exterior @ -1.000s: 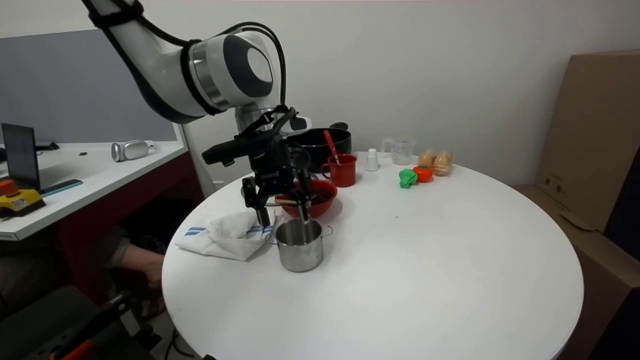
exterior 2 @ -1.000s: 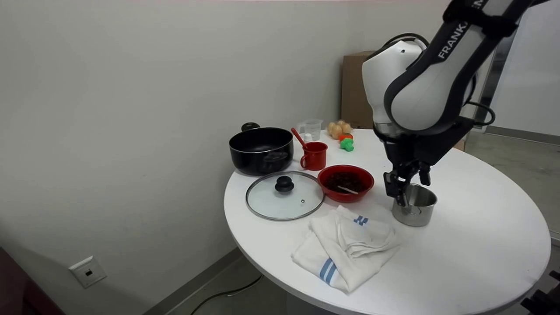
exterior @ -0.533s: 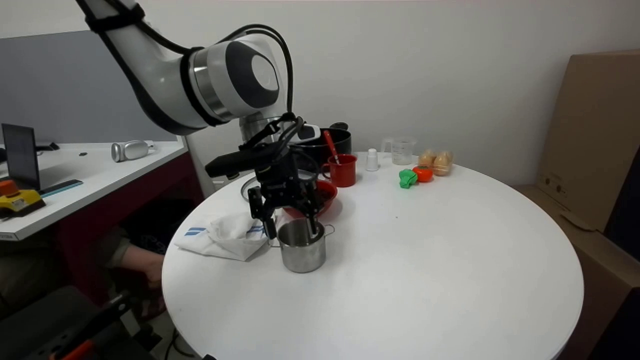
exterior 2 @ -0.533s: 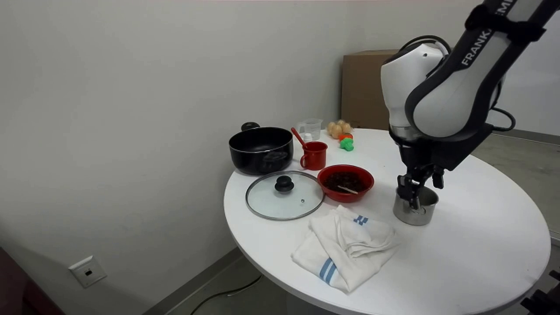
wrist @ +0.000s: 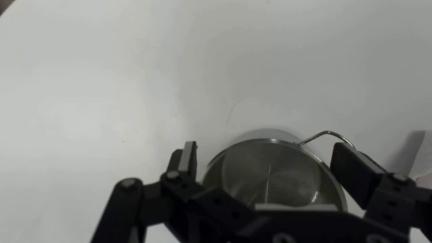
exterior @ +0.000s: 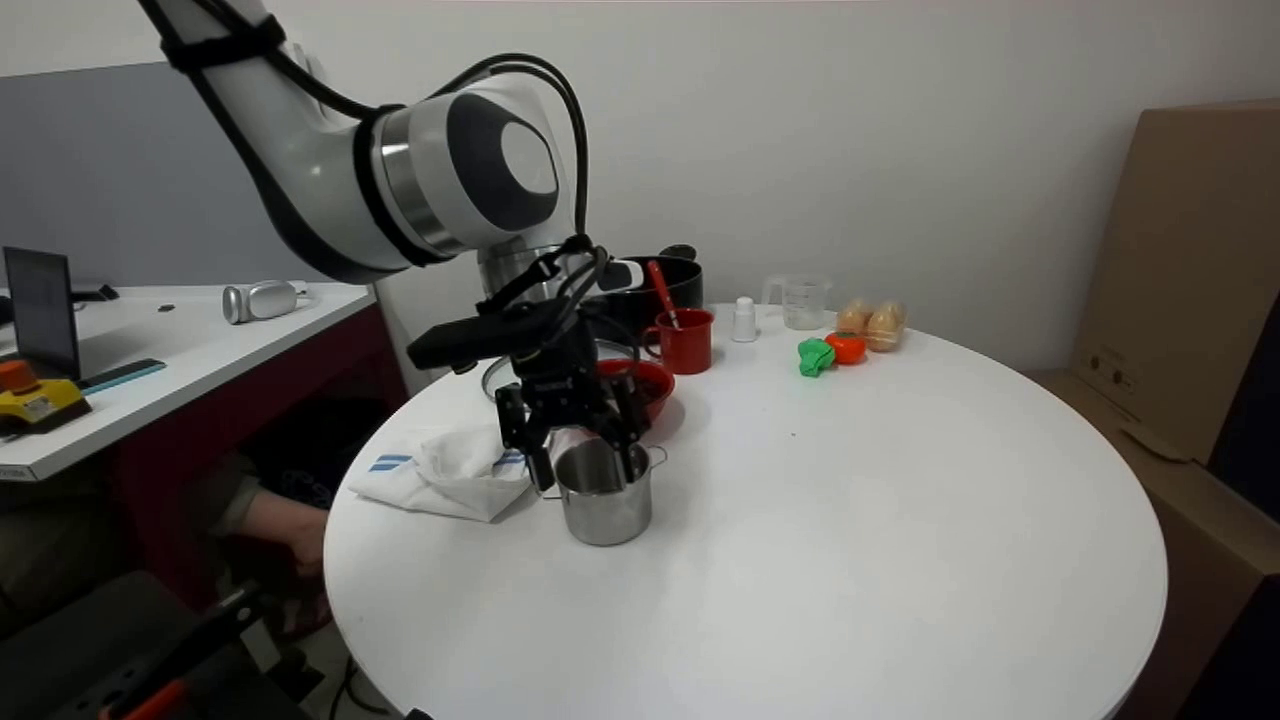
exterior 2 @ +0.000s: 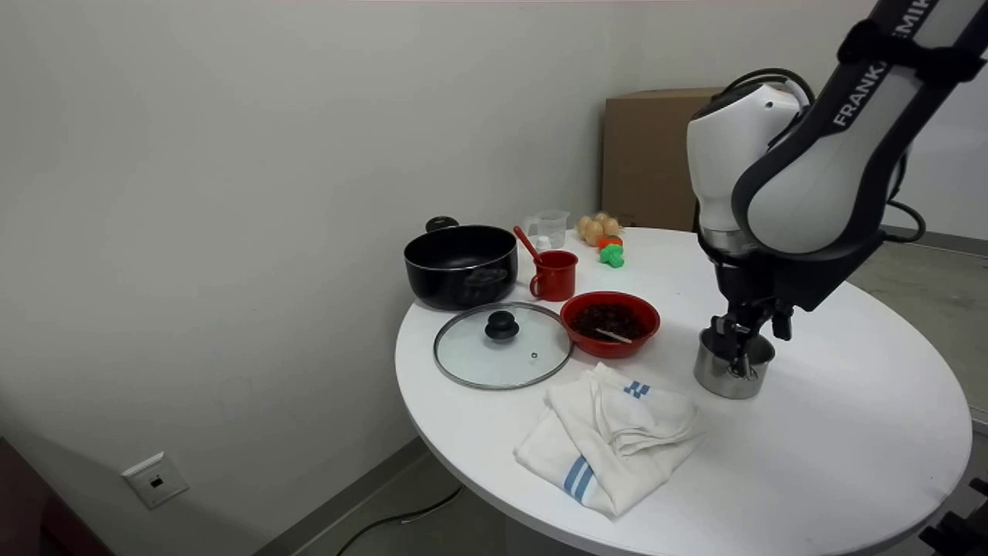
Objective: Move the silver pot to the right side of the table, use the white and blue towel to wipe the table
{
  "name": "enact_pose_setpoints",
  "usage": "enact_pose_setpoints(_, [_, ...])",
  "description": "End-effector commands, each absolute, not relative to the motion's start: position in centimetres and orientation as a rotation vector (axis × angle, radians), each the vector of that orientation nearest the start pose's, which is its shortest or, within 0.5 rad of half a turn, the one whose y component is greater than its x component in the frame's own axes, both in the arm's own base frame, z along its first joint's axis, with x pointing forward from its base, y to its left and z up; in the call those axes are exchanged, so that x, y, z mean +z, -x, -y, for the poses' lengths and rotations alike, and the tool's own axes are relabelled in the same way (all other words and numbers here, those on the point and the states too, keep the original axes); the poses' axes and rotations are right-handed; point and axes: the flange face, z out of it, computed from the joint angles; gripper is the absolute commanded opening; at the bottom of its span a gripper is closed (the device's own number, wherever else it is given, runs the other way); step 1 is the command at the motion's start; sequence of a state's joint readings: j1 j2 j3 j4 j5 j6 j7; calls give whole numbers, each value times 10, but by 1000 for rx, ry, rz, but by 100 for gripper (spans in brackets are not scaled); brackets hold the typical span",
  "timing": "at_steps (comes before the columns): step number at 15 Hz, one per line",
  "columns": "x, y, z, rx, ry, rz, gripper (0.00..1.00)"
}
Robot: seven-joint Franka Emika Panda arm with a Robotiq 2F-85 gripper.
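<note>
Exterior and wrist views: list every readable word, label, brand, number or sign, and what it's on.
"FRANK", on the robot arm; the strap covers what follows.
"EMIK", on the arm, cut by the picture edge.
Too small or blurred: marks on the measuring cup, cardboard box, yellow box and desk corner.
Wrist view: none.

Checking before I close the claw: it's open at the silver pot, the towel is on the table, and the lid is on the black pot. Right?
Not quite: the lid is off the black pot. It lies on the table beside it, as an exterior view shows. The rest stands.
</note>
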State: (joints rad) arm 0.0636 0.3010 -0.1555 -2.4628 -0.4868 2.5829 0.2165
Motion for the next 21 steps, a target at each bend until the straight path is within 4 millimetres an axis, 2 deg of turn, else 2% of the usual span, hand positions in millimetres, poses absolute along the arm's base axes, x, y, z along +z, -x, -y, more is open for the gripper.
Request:
enact_pose_setpoints(1, [169, -453, 38, 238, 3406, 248, 100])
enact_pose_setpoints(3, [172, -455, 34, 228, 3394, 303, 100])
enact_pose_setpoints(9, [174, -459, 14, 154, 3295, 637, 100])
enact_pose_setpoints(13, [170, -456, 11, 114, 3210, 767, 100])
enact_pose_setpoints(14, [169, -455, 13, 106, 3190, 775, 75])
enact_pose_setpoints(15, [169, -454, 15, 97, 3174, 782, 74])
enact_pose_setpoints(21, [173, -452, 26, 64, 3133, 800, 28])
